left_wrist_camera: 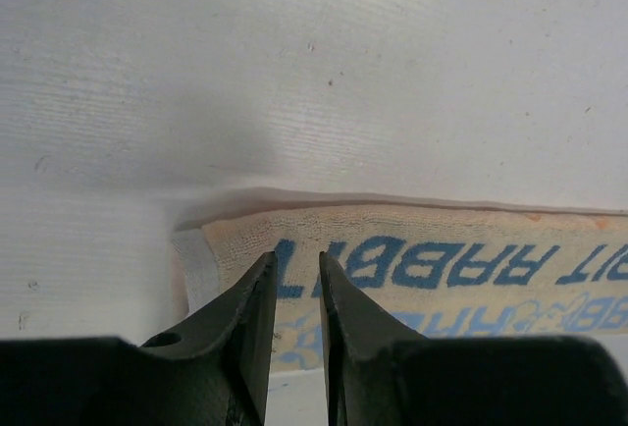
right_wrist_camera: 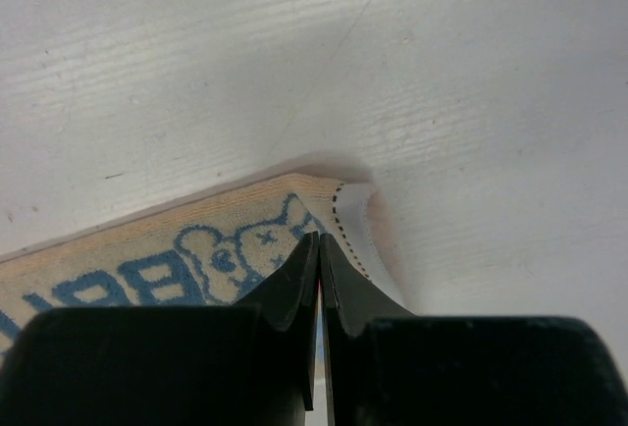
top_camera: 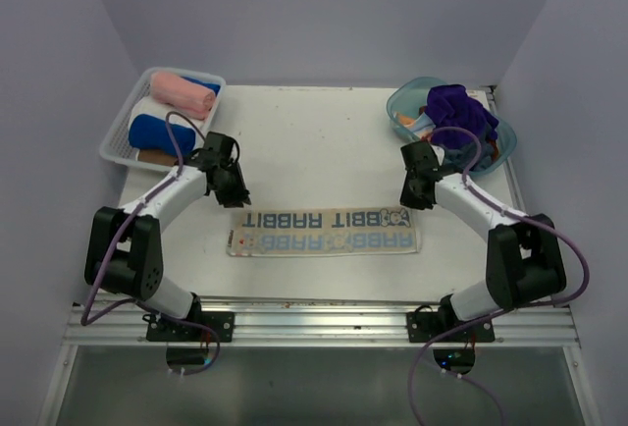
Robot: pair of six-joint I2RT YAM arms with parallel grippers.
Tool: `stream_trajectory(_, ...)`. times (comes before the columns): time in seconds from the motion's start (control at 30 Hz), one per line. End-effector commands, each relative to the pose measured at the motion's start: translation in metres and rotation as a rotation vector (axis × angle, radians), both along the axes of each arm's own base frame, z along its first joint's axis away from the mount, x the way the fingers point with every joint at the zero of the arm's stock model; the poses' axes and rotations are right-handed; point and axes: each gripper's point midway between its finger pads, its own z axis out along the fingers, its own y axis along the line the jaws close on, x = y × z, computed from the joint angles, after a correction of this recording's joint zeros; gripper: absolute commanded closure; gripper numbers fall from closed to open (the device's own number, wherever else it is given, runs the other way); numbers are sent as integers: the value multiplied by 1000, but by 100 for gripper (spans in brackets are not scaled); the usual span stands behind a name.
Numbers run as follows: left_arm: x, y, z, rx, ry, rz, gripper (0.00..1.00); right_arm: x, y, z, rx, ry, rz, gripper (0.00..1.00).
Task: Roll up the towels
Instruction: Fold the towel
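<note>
Right gripper point(right_wrist_camera: 320, 244) closed at the RABBIT towel point(top_camera: 324, 232) end; left gripper point(left_wrist_camera: 294, 264) barely parted, any pinch hidden.

Two grippers are in view, the left gripper point(top_camera: 234, 193) and the right gripper point(top_camera: 410, 196), and one printed RABBIT towel point(top_camera: 324, 233) lies on the one counter point(top_camera: 314, 141). One white mesh basket point(top_camera: 116, 130) holds four rolled towels that can be counted: one pink roll point(top_camera: 182, 93), one white roll, one blue roll and one brown roll. A bit of blue behind the pink may or may not be a fifth. One teal tub point(top_camera: 393, 108) holds one purple towel point(top_camera: 456, 107); the other cloth under it is too hidden to count.
</note>
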Motion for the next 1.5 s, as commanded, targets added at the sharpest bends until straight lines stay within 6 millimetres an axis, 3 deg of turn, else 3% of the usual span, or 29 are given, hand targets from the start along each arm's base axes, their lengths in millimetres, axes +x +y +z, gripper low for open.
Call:
stream_trajectory(0.0,0,14,-4,63,3,10,73,6,-15,0,-63,-5,-13,94)
stream_trajectory(0.13,-1,18,-36,86,61,27,75,11,-18,-30,-84,58,-24,94)
stream_trajectory(0.23,-1,19,-44,98,92,31,76,9,-16,-44,-82,93,-24,97)
stream_trajectory(0.47,-5,31,-56,119,128,60,75,-25,-10,-64,-10,151,-34,97)
stream_trajectory(0.57,-4,35,-60,101,144,67,75,-42,-1,-60,56,152,-38,98)
stream_trajectory(0.63,1,38,-61,99,147,72,75,-47,13,-47,100,121,-28,97)
stream_trajectory(0.8,19,42,-53,117,134,73,75,-71,40,-29,134,119,25,91)
stream_trajectory(0.87,24,44,-46,120,125,72,75,-77,36,-20,127,106,2,87)
stream_trajectory(0.97,37,50,-17,151,58,78,75,-80,21,-3,86,50,-27,72)
stream_trajectory(1.07,41,58,10,188,-3,80,75,-78,10,11,45,7,-34,65)
stream_trajectory(1.1,40,59,21,192,-22,78,74,-81,7,11,38,19,-36,65)
stream_trajectory(1.23,31,60,33,190,-43,56,74,-89,10,6,56,57,-32,61)
stream_trajectory(1.47,8,60,10,184,16,45,74,-102,16,-24,147,127,-48,51)
